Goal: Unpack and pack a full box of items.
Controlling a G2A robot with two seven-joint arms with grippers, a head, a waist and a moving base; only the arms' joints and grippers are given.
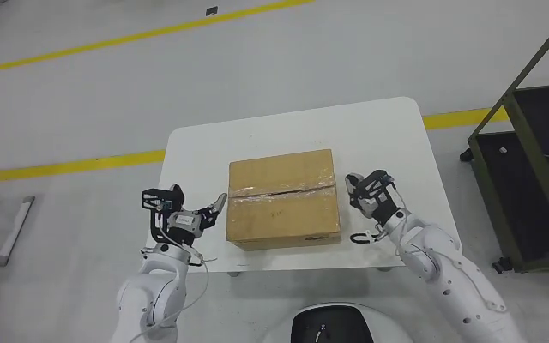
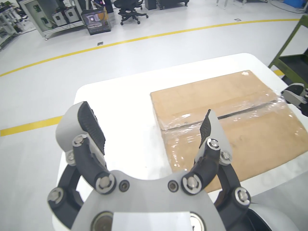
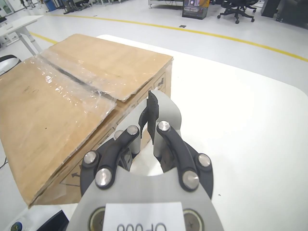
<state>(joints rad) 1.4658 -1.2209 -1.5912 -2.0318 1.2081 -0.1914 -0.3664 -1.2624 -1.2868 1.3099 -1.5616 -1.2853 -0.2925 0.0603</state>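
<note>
A brown cardboard box (image 1: 283,199) lies in the middle of the white table (image 1: 377,137), its two top flaps closed and the seam covered with crinkled clear tape (image 2: 240,108). My left gripper (image 2: 145,108) stands open at the box's left side, by the end of the seam, with nothing between its fingers; from above, the left gripper (image 1: 200,199) sits just off the box wall. My right gripper (image 3: 152,97) is shut and empty beside the box's right wall (image 3: 134,111), near the other end of the seam, where one flap edge is slightly raised. The right gripper (image 1: 352,183) shows there from above.
A dark green metal cart (image 1: 515,171) stands on the floor just right of the table. Bare tabletop lies behind the box and on both sides of it. The table's front edge is close behind both grippers.
</note>
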